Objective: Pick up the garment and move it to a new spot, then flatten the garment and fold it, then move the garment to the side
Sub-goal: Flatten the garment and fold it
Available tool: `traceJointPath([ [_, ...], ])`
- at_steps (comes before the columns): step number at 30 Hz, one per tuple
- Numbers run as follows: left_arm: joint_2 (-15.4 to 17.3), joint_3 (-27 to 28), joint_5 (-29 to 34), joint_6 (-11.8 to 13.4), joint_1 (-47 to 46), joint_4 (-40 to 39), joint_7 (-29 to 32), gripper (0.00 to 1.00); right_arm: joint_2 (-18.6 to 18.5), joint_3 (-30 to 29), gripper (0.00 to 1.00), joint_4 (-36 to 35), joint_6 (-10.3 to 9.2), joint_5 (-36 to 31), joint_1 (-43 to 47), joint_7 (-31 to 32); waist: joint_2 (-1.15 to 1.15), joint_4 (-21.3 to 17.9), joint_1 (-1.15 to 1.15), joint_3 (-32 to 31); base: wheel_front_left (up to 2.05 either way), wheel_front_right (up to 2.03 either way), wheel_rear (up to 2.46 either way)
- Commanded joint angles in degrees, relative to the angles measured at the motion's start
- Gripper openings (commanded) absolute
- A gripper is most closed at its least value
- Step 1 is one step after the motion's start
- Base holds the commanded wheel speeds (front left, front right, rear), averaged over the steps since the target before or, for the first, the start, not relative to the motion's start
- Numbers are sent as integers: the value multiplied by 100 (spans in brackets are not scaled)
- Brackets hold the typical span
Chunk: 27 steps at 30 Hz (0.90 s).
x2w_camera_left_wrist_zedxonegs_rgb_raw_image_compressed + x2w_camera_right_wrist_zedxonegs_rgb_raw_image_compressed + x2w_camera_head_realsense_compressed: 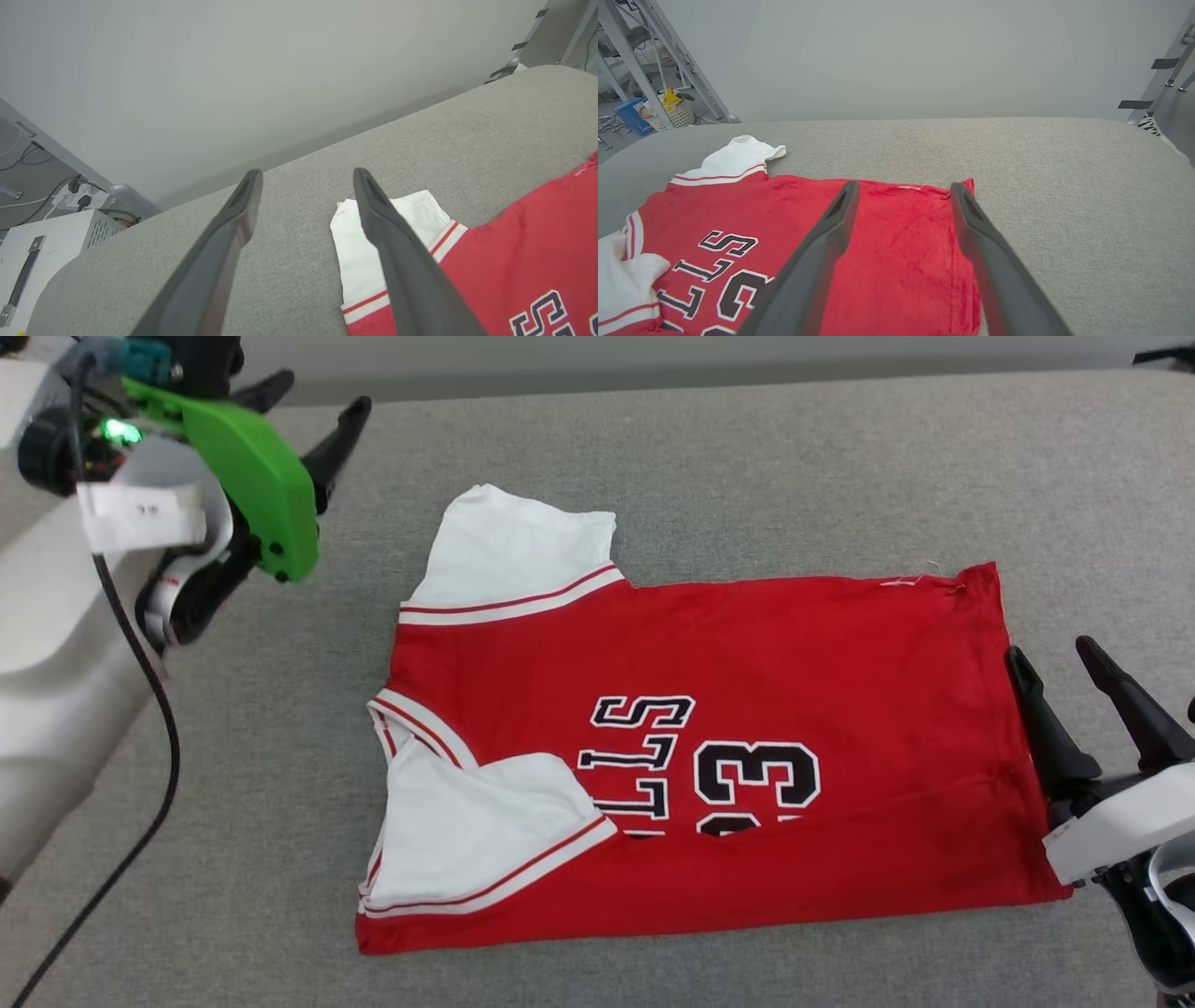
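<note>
The garment is a red jersey with white sleeves, striped trim and black lettering, and it lies flat on the grey cushioned surface. Its near sleeve is folded in over the front and its lower edge is folded up. High at the upper left, my left gripper hangs open and empty, off the far sleeve. My right gripper stands open at the jersey's hem on the right, holding nothing. Between its fingers in the right wrist view lies the red hem corner.
The grey surface has free room behind the jersey and to both sides. A white box with a handle and a power strip sit beyond its left end. Metal racks and a basket stand on the floor past the surface's edge.
</note>
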Motion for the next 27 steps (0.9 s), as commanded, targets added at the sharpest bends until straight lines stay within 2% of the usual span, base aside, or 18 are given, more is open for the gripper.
traceJointPath([
  [1, -92, -40, 61, -104, -282, 167, 145, 100, 7, 20, 100, -46, -5, -349, -147, -4, 0, -320, 0, 505, 0, 0, 0],
  [6, -453, -226, -123, -412, -1028, 875, 1186, 100, 16, 146, 100, -97, -5, -426, -375, -38, 0, -474, 0, 891, 0, 0, 0],
  [10, -616, -546, -198, -522, -1444, 1177, 2109, 100, 28, 329, 100, -82, -5, -462, -636, -53, 0, -598, 0, 1157, 0, 0, 0],
  [13, -740, -818, -169, -547, -1655, 1302, 2543, 100, 18, 427, 100, -63, -5, -479, -813, -78, 0, -642, 0, 1329, 0, 0, 0],
  [18, -821, -1149, -274, -553, -1755, 1450, 2988, 100, 27, 606, 100, 1, -5, -476, -1058, -134, 0, -752, 0, 1531, 0, 0, 0],
  [27, -658, -1439, -157, -555, -1600, 1814, 2966, 100, 43, 841, 100, 245, -5, -403, -1307, -302, 0, -926, 0, 1691, 0, 0, 0],
])
